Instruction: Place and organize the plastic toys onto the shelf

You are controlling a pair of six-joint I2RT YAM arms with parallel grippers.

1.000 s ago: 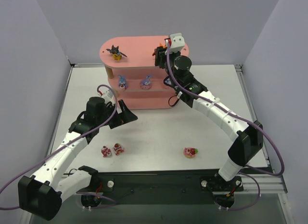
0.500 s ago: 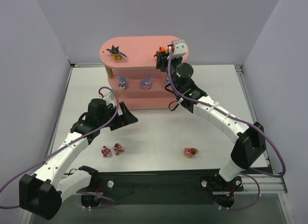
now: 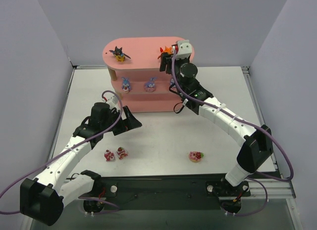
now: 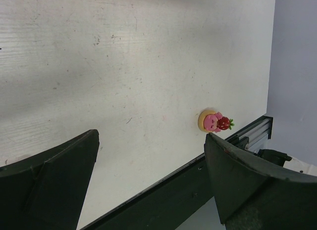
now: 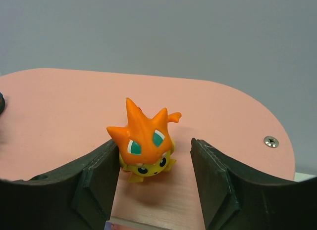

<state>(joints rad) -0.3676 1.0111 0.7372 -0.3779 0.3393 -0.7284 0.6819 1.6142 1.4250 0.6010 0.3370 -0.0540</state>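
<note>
- The left gripper (image 3: 130,120) hangs over the bench (image 3: 163,131), jaws spread wide and empty. Two red-and-white toys (image 3: 121,152) lie side by side back toward its own base, so this arm is the nearer one.
- On the shelf (image 3: 143,46), the bat toy (image 3: 119,53) stands top left. Two bunnies (image 3: 126,84) show on the middle board; a third is mostly hidden behind the right arm.
- The right gripper (image 5: 154,150) has its jaws parted around the orange toy (image 5: 146,141), which stands on the top board's right end with a gap on one side.
- A third red-and-white toy (image 3: 196,156) lies alone, nearer the right arm's base.
</note>
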